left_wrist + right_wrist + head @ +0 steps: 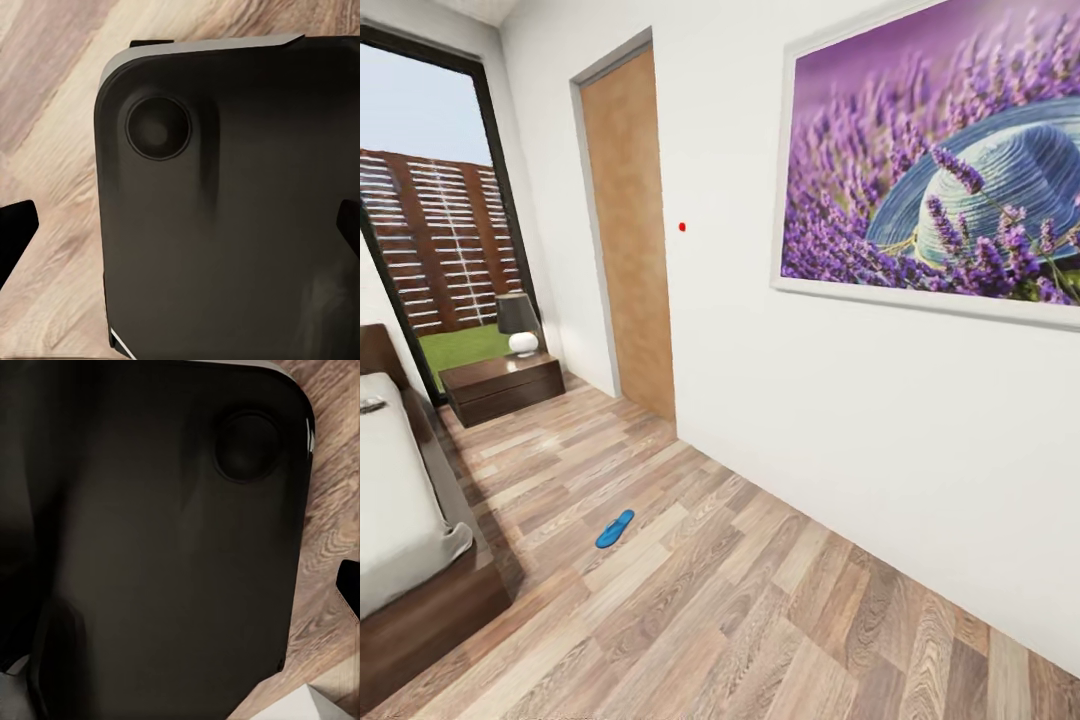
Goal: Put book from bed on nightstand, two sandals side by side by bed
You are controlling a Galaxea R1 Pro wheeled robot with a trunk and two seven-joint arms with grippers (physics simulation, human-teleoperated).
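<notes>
Lying alone on the plank floor (760,600), one sandal (615,529) near the bed (420,590).

Left tool (180,229) fingertips wide apart

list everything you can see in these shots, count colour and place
sandal: 1, bright blue, on the floor beside the bed
bed: 1, dark brown frame, grey mattress, left edge
book: 1, dark, on the mattress near the headboard
nightstand: 1, dark brown, by the window
lamp: 1, dark shade, white base, on the nightstand
door: 1, tan wood, right wall
picture: 1, purple lavender with blue hat, right wall
floor: wood plank
left gripper: black fingertips apart, over the robot's dark base
right gripper: one black fingertip at the frame edge
</notes>
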